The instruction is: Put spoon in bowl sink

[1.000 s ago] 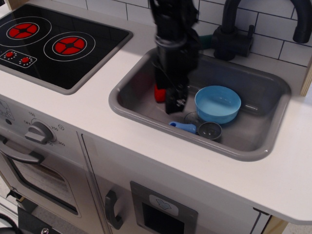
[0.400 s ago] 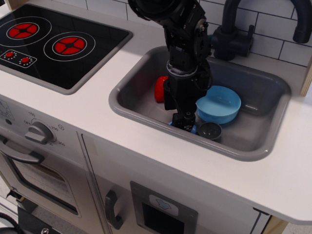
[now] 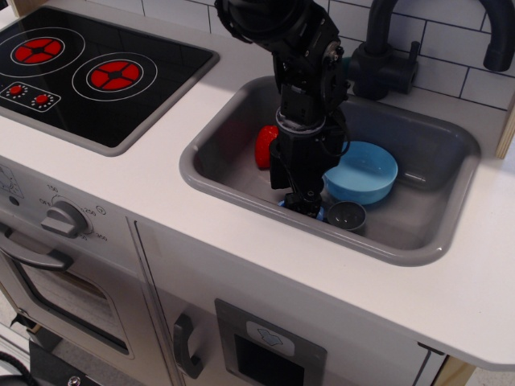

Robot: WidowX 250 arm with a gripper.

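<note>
A single camera looks down steeply from the counter's front, fairly near. The sink [image 3: 233, 173] sits centre, the stove [image 3: 88, 72] at ten o'clock.

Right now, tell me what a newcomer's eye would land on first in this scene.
The black robot arm plunges into the grey sink, its gripper down over the handle of the spoon at the basin's front. Just right of it sits the light-blue bowl, and a red strawberry peeks out left of the arm. The red burners glow at upper left.

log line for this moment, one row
phase: reaching | end effector: down on spoon handle, grip unclear | spoon: sink floor, beside bowl | in bowl: no
</note>
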